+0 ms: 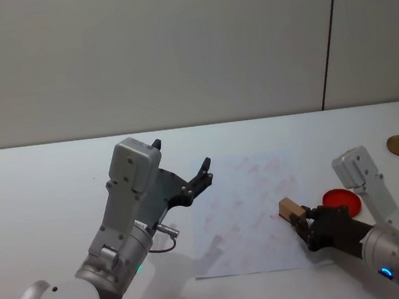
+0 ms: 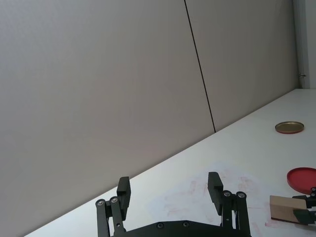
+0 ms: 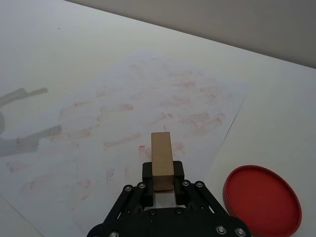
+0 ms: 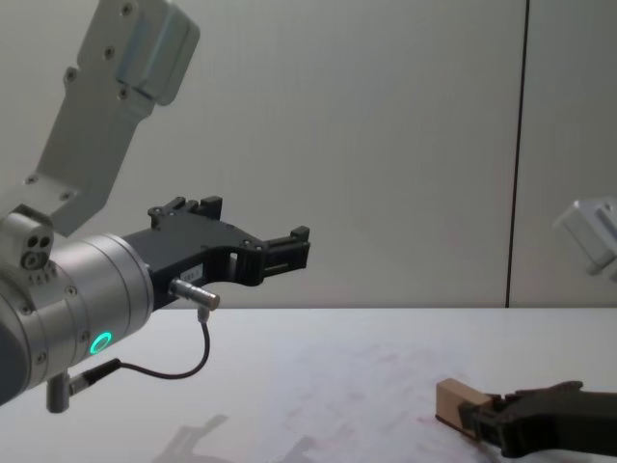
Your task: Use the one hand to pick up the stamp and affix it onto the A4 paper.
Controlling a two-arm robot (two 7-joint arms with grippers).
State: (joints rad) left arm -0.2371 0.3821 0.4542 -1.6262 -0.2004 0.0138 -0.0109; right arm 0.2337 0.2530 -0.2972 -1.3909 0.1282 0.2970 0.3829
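Grey wall panels (image 1: 175, 52) back a white tabletop (image 1: 46, 180). On it lies the A4 paper (image 1: 246, 216), smudged with faint red prints. Low at the sheet's right edge, the right tool (image 3: 163, 177) is clamped on the wooden stamp (image 3: 162, 157); whether the block touches the paper cannot be told. A red disc (image 1: 342, 202) sits just beside. The left tool (image 2: 168, 183) hangs raised at left, jaws wide, empty. Stamping seems in hand; the next move likely calls for carrying the stamp over to the red disc.
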